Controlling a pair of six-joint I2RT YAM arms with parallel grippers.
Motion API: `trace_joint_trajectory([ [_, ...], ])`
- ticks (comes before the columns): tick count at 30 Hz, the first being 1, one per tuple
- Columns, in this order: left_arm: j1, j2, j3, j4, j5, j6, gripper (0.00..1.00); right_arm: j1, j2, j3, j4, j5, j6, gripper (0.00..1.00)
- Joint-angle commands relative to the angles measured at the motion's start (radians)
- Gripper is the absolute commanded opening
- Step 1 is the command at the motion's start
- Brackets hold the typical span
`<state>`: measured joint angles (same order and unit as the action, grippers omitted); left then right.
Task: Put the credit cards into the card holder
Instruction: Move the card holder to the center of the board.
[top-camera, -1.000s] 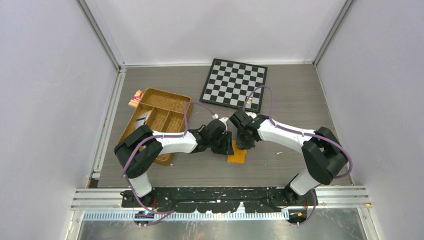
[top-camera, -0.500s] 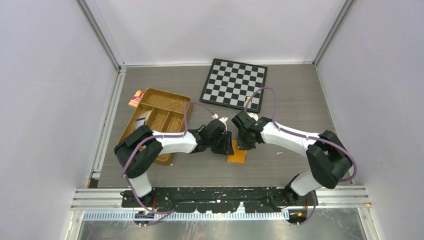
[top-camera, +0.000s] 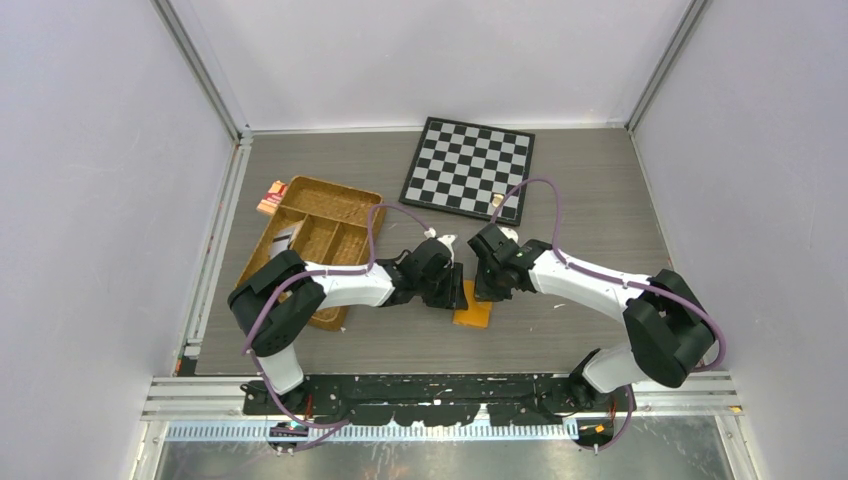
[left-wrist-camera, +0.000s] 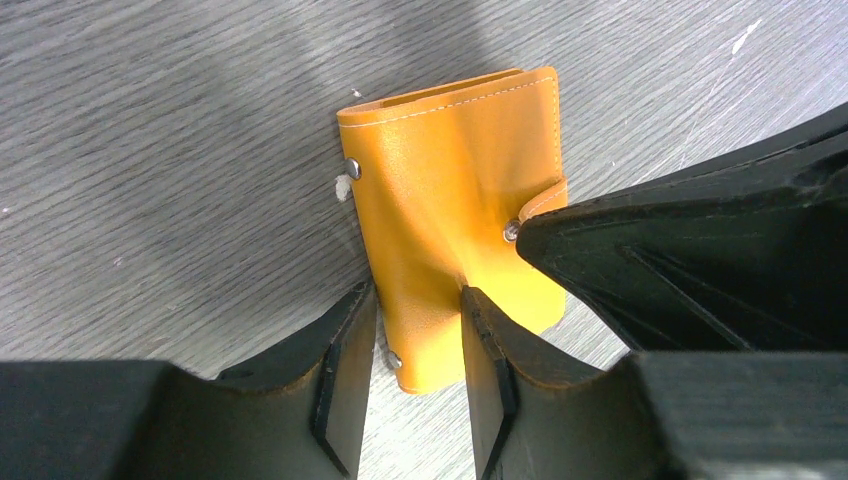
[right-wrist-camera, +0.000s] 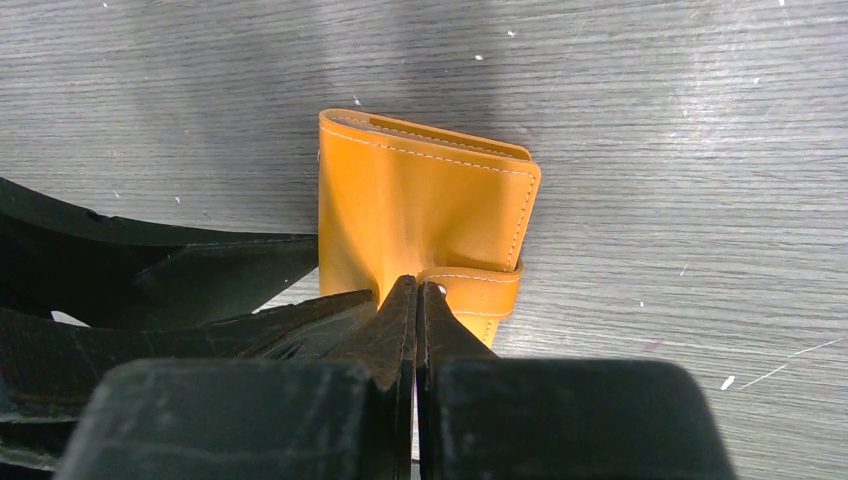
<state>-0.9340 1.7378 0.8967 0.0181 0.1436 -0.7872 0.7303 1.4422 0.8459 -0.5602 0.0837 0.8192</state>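
I see the card holder (top-camera: 474, 316) lying flat on the table (top-camera: 600, 200), at about 6 o'clock from the table's middle and just ahead of both arms. The left gripper (left-wrist-camera: 417, 296) comes onto it from 10 o'clock. Its fingers stand part-way apart with the holder's near corner between them, one at the edge and one pressing a crease into the cover, so I read that as a grasp. The right gripper (right-wrist-camera: 417, 290) reaches in from 1 o'clock with its fingers clenched together, and I see nothing between them. Their tips touch the orange face right beside the snap strap. The chessboard (top-camera: 468, 167) sits at 12 o'clock and the woven tray (top-camera: 330, 225) at 9 o'clock. A grey card (top-camera: 285, 238) lies in the tray, too small to tell more.
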Motion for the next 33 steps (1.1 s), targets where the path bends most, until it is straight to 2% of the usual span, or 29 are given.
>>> trace_joint_trajectory([
  [1,0.004,0.003,-0.01,0.034,-0.007,-0.008,0.39,0.005,-0.005,-0.003,0.041,-0.015,0.016,0.0],
  [33,0.004,0.012,-0.012,0.035,-0.01,-0.01,0.38,0.006,-0.008,-0.111,0.058,0.028,0.074,0.01],
])
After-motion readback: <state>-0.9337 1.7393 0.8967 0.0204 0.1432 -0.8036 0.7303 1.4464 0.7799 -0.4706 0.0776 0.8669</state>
